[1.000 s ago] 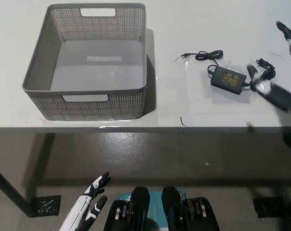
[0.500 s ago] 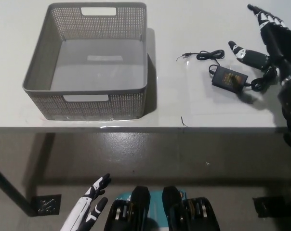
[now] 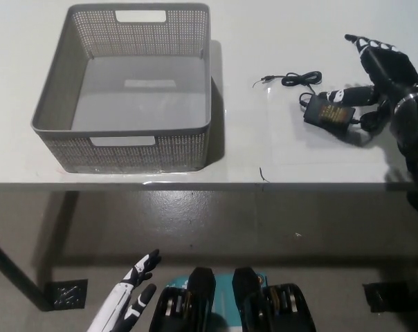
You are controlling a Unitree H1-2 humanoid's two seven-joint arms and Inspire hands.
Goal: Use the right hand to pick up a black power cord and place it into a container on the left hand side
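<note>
The black right hand has dropped closer, open fingers now above the black power cord's rectangular adapter; white left hand rests open below.

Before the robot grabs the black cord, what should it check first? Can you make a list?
1. Right hand open and ready: ok, fingers are spread beside the power cord.
2. Cord in reach: ok, its black brick lies on the table right next to the hand.
3. Hand actually holding the cord: not ok, it has no grip yet.
4. Thin cable free: cannot tell, one end loops loose toward the container, the other bunches under the hand.
5. Container ready: ok, the grey basket sits upright with nothing inside.
6. Left hand out of the way: ok, it rests low, below the table edge.
</note>
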